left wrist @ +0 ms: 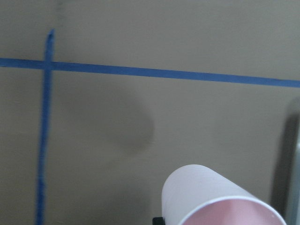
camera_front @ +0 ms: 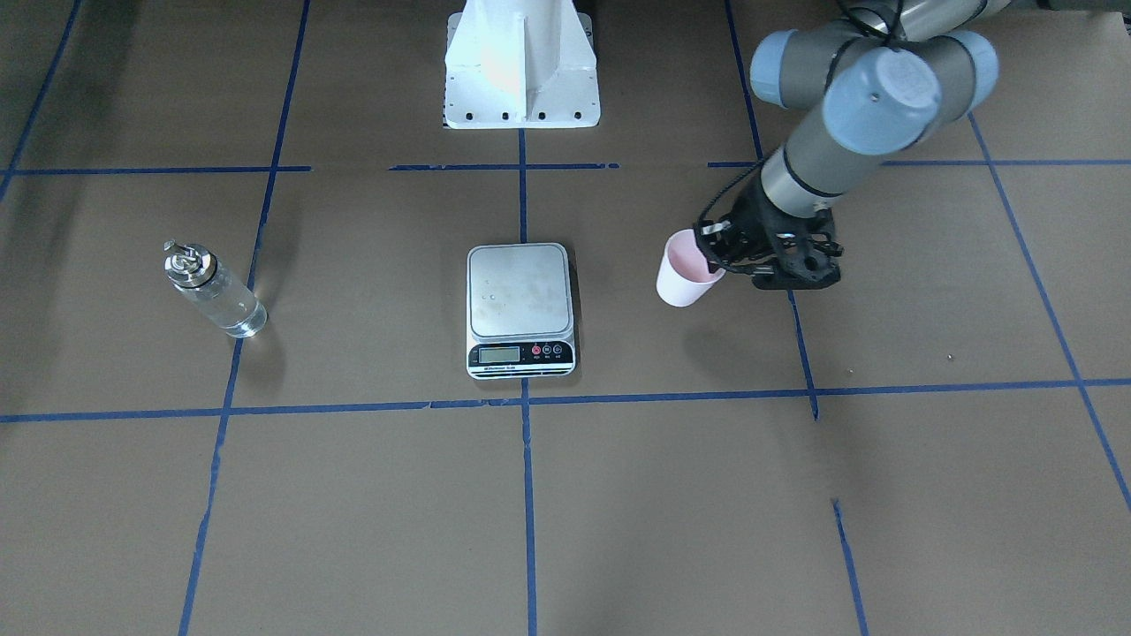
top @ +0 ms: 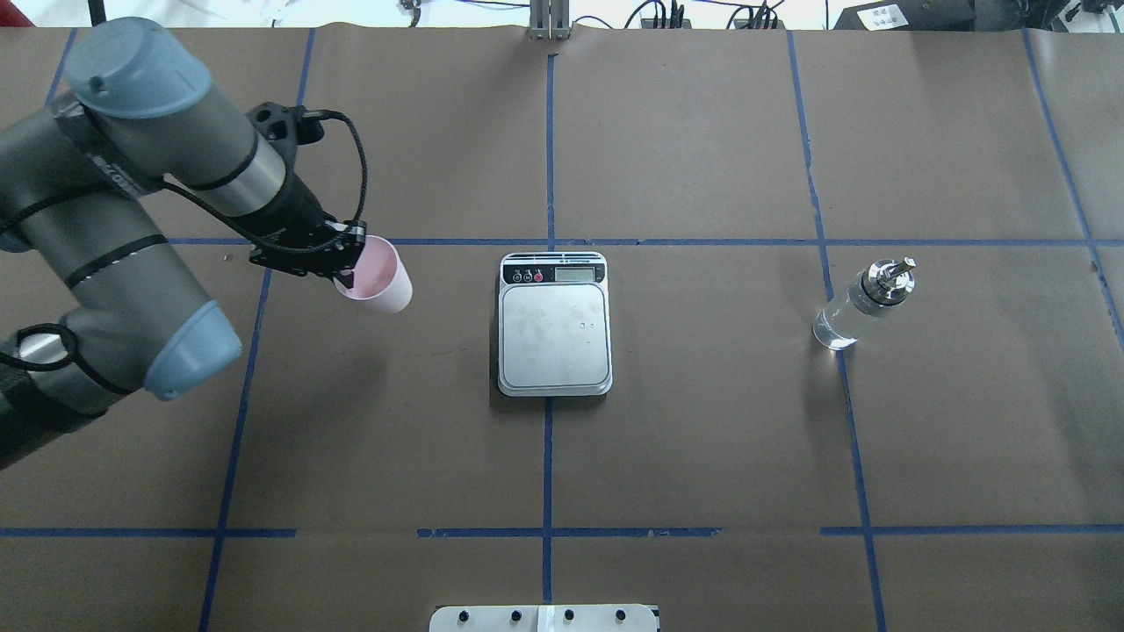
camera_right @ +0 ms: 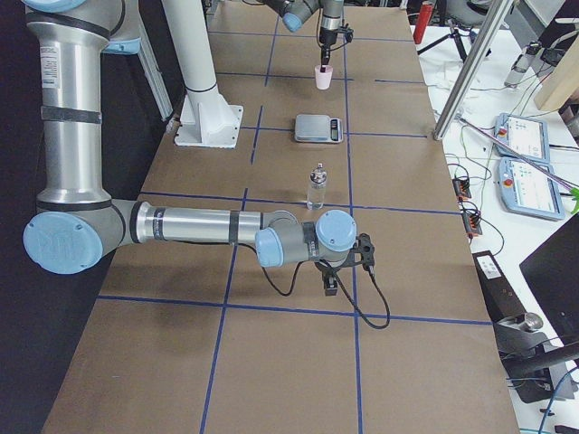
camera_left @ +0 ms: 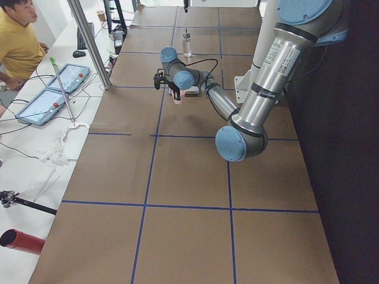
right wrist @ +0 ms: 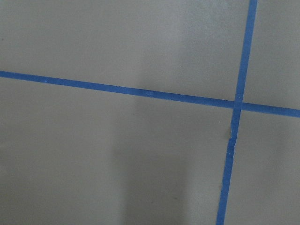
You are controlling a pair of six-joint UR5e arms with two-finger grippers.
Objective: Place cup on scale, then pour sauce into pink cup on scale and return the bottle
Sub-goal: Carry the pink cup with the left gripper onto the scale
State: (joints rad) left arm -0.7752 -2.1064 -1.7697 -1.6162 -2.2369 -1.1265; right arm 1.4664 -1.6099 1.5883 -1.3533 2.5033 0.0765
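In the overhead view, the pale pink cup (top: 379, 279) is pinched at its rim by the left gripper (top: 349, 262). It is judged to be held clear of the table (top: 702, 439), since its shadow lies apart from it. The digital scale (top: 554, 329) is seen at three o'clock of the cup, its platform bare. The glass bottle (top: 856, 309) stands well apart at three o'clock of the scale. The first step is judged in hand: the cup must be carried over the platform, lowered upright and released. The right gripper (camera_right: 330, 280) holds nothing; it is shown only from the side, so whether it is open or closed cannot be told.
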